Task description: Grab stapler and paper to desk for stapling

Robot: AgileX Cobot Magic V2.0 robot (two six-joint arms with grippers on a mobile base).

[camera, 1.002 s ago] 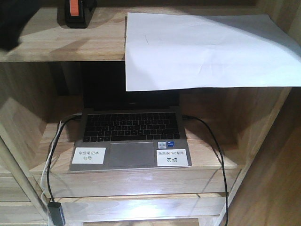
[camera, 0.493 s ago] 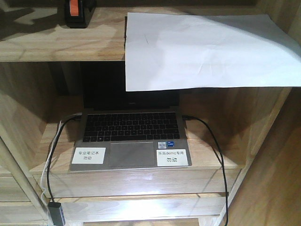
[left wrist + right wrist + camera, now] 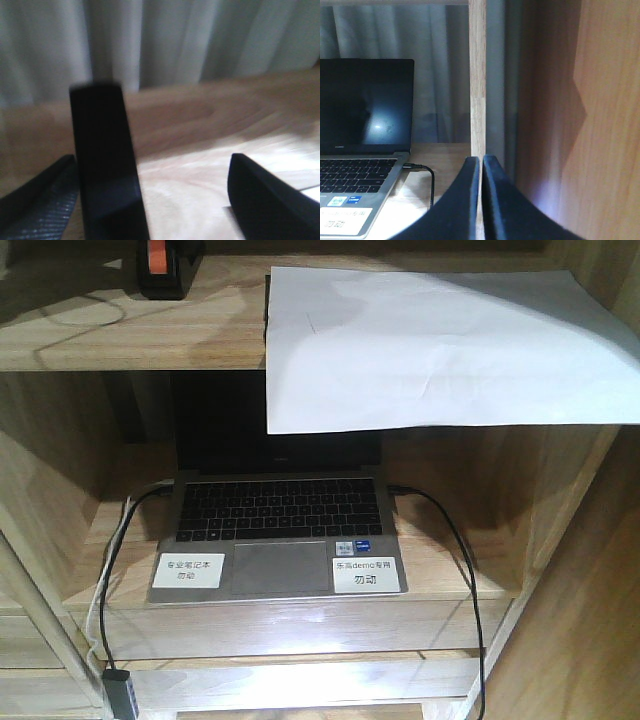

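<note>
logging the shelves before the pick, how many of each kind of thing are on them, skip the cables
stapler: 1
paper: 1
laptop: 1
white stickers: 2
total: 5

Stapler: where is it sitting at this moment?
In the front view, the stapler sits at the top left on the upper shelf, left of the paper and apart from it, above the laptop.
</note>
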